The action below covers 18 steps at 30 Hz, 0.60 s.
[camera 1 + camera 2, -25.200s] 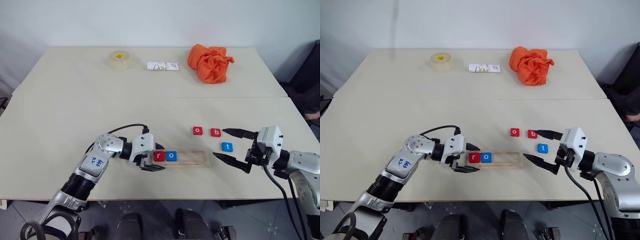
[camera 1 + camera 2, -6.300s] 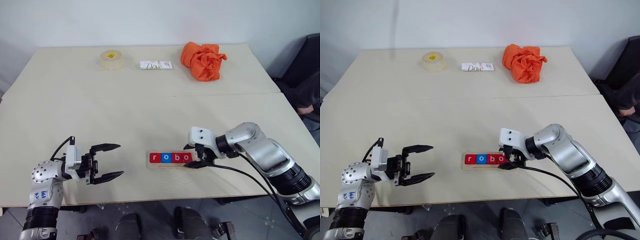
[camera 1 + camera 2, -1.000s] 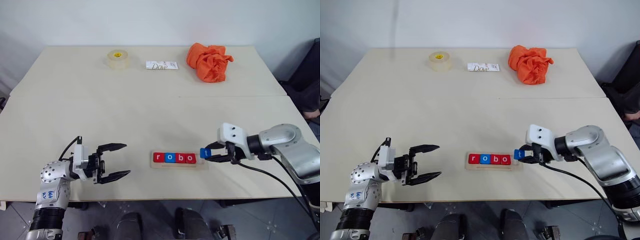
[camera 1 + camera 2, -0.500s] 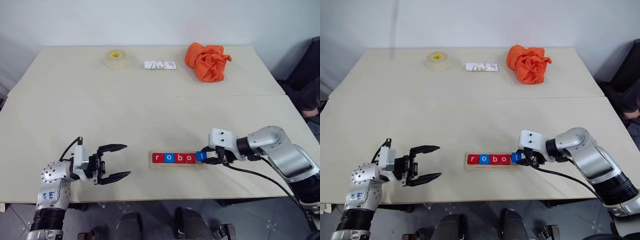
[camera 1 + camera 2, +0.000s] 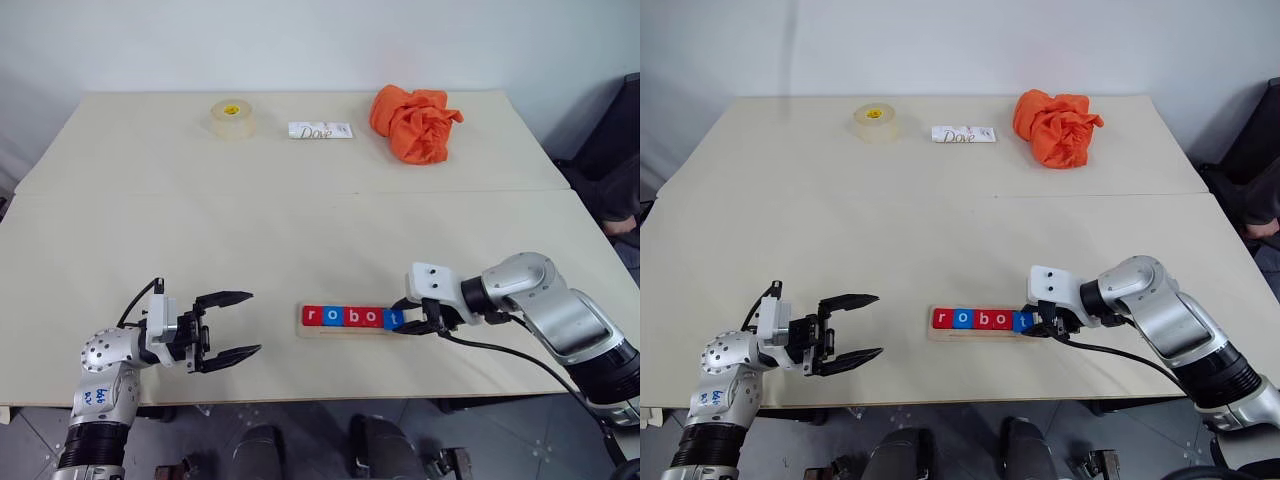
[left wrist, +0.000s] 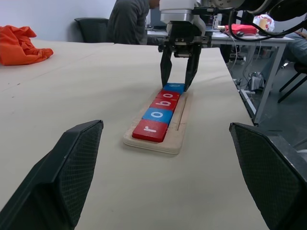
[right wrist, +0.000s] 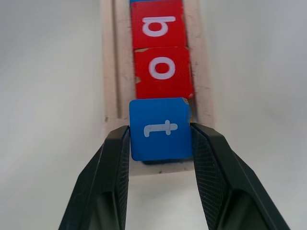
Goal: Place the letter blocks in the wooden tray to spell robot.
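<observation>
Sitting in wooden tray [image 5: 352,329] near table's front edge: four letter blocks [image 5: 343,317] reading r, o, b, o – red, blue, red, red – packed edge to edge from tray's left end. Being pinched at tray's right end: blue t block [image 7: 160,128], right gripper [image 7: 160,132] narrowed onto its two sides, block just beside last red o, hanging tilted over tray's end slot, not lying flat yet. Leaving only that last slot open in tray. Hovering well apart to the left, left gripper [image 5: 231,324] spread wide, holding nothing, pointing twd tray. Lying open all round tray: bare table [image 5: 300,220], plenty of room fwd & to both sides. Resting along far edge, well away: tape roll [image 5: 231,118], white wrapper [image 5: 320,130] reading "Dove", crumpled orange cloth [image 5: 415,122]. Showing in left wrist view beyond table: person [image 6: 130,21] seated by a chair.
</observation>
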Available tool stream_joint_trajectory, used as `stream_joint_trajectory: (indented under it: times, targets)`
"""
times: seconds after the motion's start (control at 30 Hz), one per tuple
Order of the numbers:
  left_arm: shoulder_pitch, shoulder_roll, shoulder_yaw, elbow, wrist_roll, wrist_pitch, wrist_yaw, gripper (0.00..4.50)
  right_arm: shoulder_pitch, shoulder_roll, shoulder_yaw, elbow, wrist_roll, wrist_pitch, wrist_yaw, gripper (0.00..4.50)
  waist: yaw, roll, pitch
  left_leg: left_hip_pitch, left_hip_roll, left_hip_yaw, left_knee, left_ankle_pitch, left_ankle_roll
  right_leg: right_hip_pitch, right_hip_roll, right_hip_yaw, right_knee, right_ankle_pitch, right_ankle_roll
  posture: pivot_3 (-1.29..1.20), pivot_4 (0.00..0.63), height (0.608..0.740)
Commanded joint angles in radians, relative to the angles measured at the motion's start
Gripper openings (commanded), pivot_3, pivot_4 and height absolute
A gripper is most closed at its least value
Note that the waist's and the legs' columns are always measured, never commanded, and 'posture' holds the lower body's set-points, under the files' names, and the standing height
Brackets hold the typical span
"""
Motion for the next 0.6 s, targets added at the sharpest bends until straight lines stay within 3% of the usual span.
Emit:
stream_joint_trajectory:
  times: [0.03,0.27,0.57,0.6]
  targets:
    - [0.001,0.0,0.006,-0.028,-0.008,-0.016,0.004,4.5,-0.015,0.016,-0.011,-0.02,0.003,0.008,-0.006,1.47,0.0,0.0,0.0,0.0,0.0,0.0,0.0,0.0,0.0,0.0,0.0,0.0,0.0,0.0,0.0,0.0,0.15,0.74]
    - [-0.006,-0.001,0.002,-0.02,-0.007,-0.021,0.003,4.5,-0.019,0.026,-0.01,-0.01,-0.011,0.003,-0.015,1.47,0.0,0.0,0.0,0.0,0.0,0.0,0.0,0.0,0.0,0.0,0.0,0.0,0.0,0.0,0.0,0.0,0.15,0.74]
    - [-0.01,-0.002,0.0,-0.013,-0.01,-0.022,-0.006,4.5,-0.004,-0.004,-0.056,-0.08,0.033,0.054,-0.003,4.47,0.001,0.0,0.0,0.0,0.0,0.0,0.0,0.0,0.0,0.0,0.0,0.0,0.0,0.0,0.0,0.0,0.15,0.74]
    - [-0.011,-0.002,0.0,-0.013,-0.01,-0.022,-0.008,4.5,0.0,-0.007,-0.062,-0.089,0.041,0.062,-0.003,4.49,0.001,0.0,0.0,0.0,0.0,0.0,0.0,0.0,0.0,0.0,0.0,0.0,0.0,0.0,0.0,0.0,0.15,0.74]
